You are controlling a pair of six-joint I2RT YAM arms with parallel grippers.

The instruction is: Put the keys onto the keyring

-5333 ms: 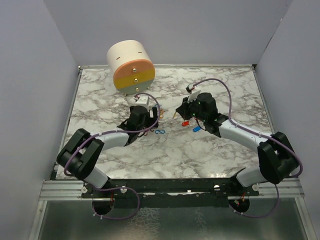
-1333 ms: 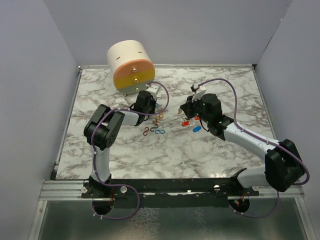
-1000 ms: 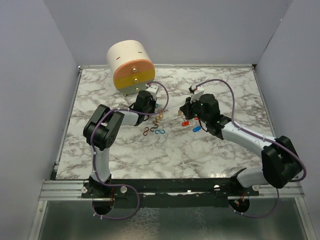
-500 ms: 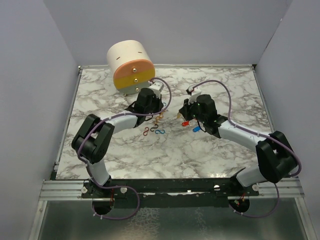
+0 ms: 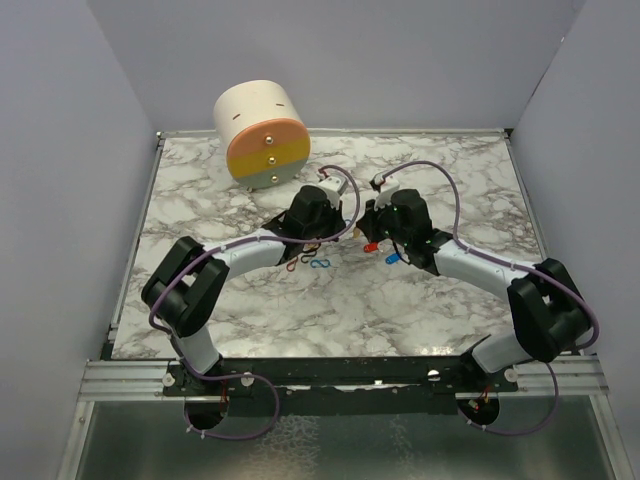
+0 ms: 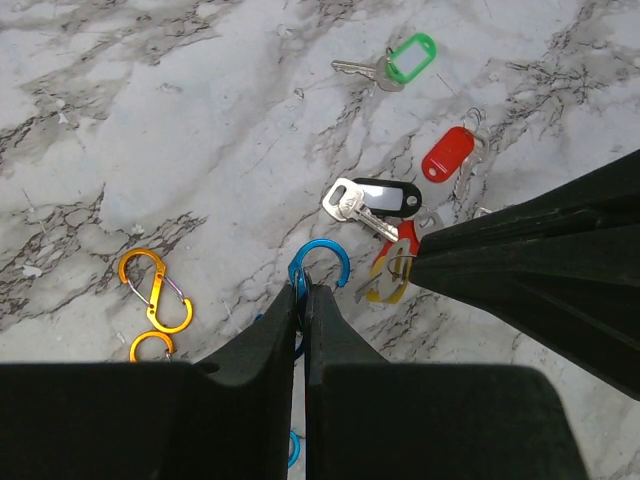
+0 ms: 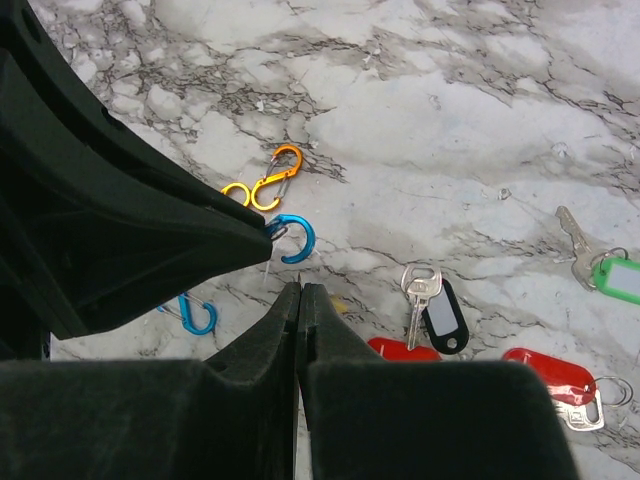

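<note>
My left gripper point(image 6: 303, 290) is shut on a blue figure-8 clip point(image 6: 322, 262), the keyring, whose open hook sticks out past the fingertips. My right gripper point(image 7: 300, 287) is shut on a yellow-headed key point(image 6: 390, 281), which hangs just right of the blue hook, close to it but apart. In the top view the two grippers point(image 5: 338, 225) point(image 5: 361, 228) meet tip to tip at mid-table. Other keys lie on the marble: a green one point(image 6: 410, 58), a red one point(image 6: 447, 153), a dark one point(image 6: 385, 197) and another red one point(image 7: 550, 370).
An orange clip point(image 6: 155, 300) and a second blue clip point(image 7: 195, 312) lie on the marble near the left gripper. A dark red clip point(image 5: 293, 262) lies beside them. A cream and orange cylinder point(image 5: 262, 133) stands at the back left. Grey walls close in the table.
My left gripper has swung right from beside the cylinder, carrying the blue clip to the right gripper's tip. The right gripper has barely moved, still shut.
</note>
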